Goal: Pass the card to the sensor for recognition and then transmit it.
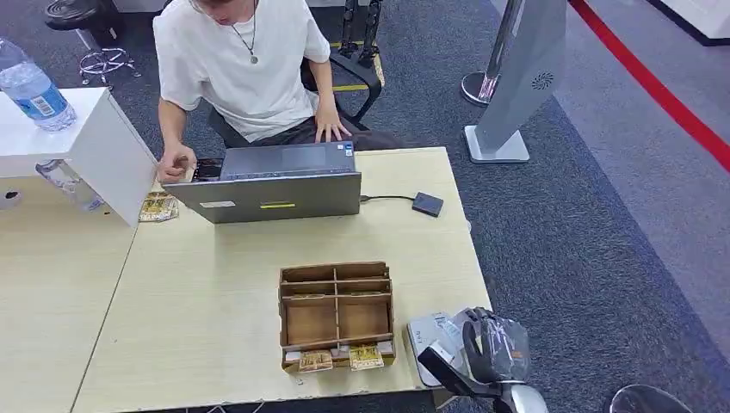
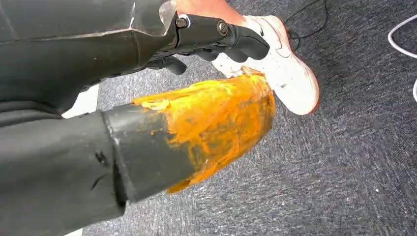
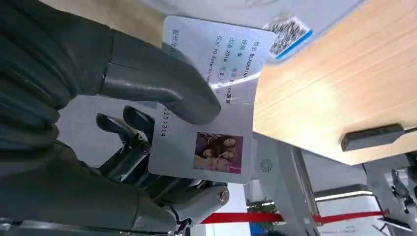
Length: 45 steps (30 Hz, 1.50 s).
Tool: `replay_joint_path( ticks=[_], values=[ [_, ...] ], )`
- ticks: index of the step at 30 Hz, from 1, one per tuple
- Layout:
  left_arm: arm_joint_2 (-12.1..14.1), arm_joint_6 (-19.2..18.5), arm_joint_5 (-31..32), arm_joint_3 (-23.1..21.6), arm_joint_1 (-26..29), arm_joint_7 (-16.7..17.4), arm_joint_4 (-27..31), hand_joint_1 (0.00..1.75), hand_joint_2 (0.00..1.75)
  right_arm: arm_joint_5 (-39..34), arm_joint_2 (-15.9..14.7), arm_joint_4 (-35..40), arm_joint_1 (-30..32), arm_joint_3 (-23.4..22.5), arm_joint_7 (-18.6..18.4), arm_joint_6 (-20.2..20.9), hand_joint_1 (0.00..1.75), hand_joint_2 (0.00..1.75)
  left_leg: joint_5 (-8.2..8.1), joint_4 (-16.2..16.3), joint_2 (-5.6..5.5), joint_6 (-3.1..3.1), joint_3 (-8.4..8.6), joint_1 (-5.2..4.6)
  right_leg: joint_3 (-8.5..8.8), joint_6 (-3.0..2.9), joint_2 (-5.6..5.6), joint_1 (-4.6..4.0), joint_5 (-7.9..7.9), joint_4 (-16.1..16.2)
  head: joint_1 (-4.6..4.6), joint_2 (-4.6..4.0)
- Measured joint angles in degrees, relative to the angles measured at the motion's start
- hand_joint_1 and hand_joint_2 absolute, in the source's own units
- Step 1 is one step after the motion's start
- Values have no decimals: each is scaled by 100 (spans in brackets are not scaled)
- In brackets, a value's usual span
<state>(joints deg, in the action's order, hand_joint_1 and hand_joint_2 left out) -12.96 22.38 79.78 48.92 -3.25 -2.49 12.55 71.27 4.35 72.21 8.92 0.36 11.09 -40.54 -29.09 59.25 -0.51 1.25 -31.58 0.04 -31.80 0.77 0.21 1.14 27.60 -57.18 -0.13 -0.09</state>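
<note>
Facing a person at a laptop [image 1: 274, 183] across the wooden surface [image 1: 207, 284], my right hand [image 3: 147, 128] pinches the card [image 3: 211, 98] at its near right corner; my left hand [image 2: 216, 37] hangs open, holding nothing, over grey carpet [image 2: 319, 187].

The head view looks forward and down from high on the robot's body, taking in the whole wooden table [image 1: 215, 284] from its near edge to the far edge, plus carpet beyond its right edge. At the near right corner the right hand [image 1: 482, 348] comes up from below.

The right wrist view sits tight behind that same right hand [image 3: 123, 128], turned on its side, with the card [image 3: 216, 98] close to the lens and the table [image 3: 339, 93] edge behind it: shared ground with the head view.

The left wrist view hangs close behind the left hand [image 2: 211, 37], facing down at grey carpet [image 2: 319, 182].
</note>
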Motion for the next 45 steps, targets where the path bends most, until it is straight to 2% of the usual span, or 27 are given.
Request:
replay_joint_path(
  ticks=[11, 21, 28, 40, 45],
  values=[
    [-9, -33, 61, 4, 1, -28, 0, 0, 0, 105, 426, 900, 47, -717, 775, 11, 175, 175, 0, 0, -1, -1, -9, 1, -10, -1, -1, -1, 0, -2, 2, 0],
    [-7, -57, 110, 4, -3, -46, 0, 0, 0, 212, 754, 1736, -58, -860, 1256, 17, 175, 175, 0, -1, 0, -1, -12, 1, -11, -1, 0, -1, 0, -2, 2, 0],
    [-9, -76, 184, 4, -5, -61, 0, 0, 0, 442, 818, 1937, -278, -619, 1134, 20, 175, 175, 0, 0, 0, -1, -12, 1, -11, -1, 1, -1, 0, -2, 2, 0],
    [-9, -103, 284, 4, -16, -61, 0, 0, 0, 848, 802, 1898, -832, 222, 526, 37, 175, 175, 1, -1, -2, -1, -12, 2, -11, -1, -1, -2, 0, -4, 2, 0],
    [-7, -113, 284, 4, -16, -61, 0, 0, 0, 865, 796, 1881, -857, 267, 498, 37, 175, 175, 1, -1, -2, -1, -14, 2, -12, -1, -1, -2, 0, -4, 2, 0]
  ],
)
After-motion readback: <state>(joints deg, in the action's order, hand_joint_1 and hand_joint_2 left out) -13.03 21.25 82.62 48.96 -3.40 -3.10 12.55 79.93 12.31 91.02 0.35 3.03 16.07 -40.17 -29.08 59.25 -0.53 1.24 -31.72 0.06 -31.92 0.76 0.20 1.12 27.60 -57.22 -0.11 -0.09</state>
